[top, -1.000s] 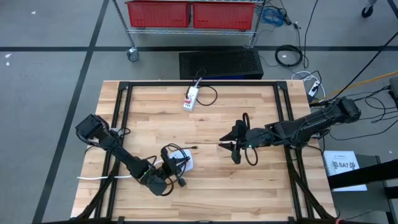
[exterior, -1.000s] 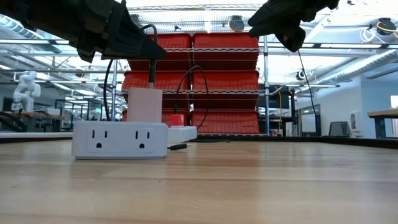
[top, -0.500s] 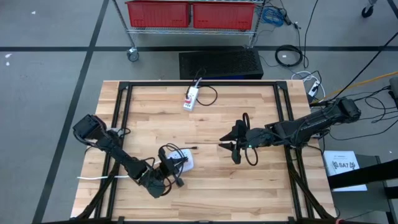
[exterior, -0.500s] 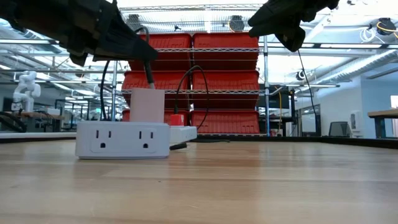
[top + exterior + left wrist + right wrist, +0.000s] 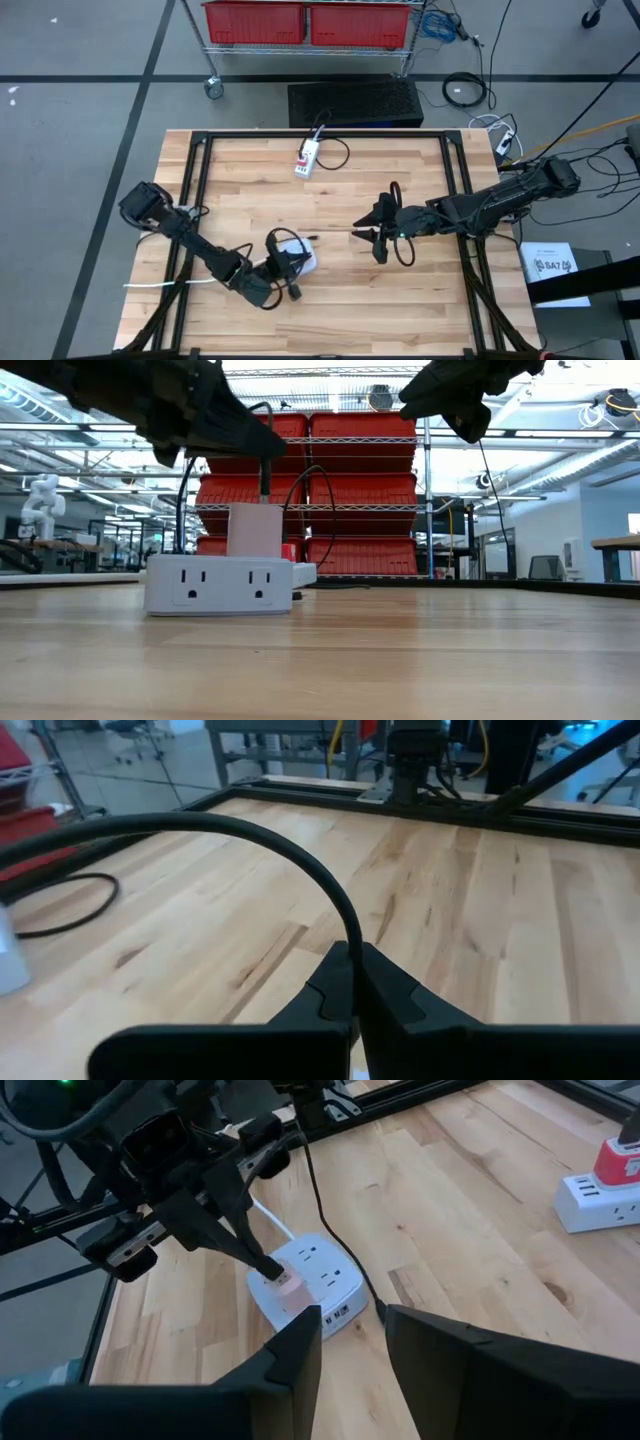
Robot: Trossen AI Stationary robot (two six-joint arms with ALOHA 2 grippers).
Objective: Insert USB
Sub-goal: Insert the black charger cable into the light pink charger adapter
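High view: two power strips [image 5: 296, 262] [image 5: 307, 158]; left fingers [image 5: 262, 1263] pinch cable [image 5: 300, 855]; right fingers [image 5: 350, 1342] parted, empty.

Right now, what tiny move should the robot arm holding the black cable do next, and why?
Probably ease straight down. The left gripper has its jaws shut on the black cable just above the pink plug, which stands upright on the white power cube. A small push would likely seat it fully. The right gripper waits apart, near the table's middle.
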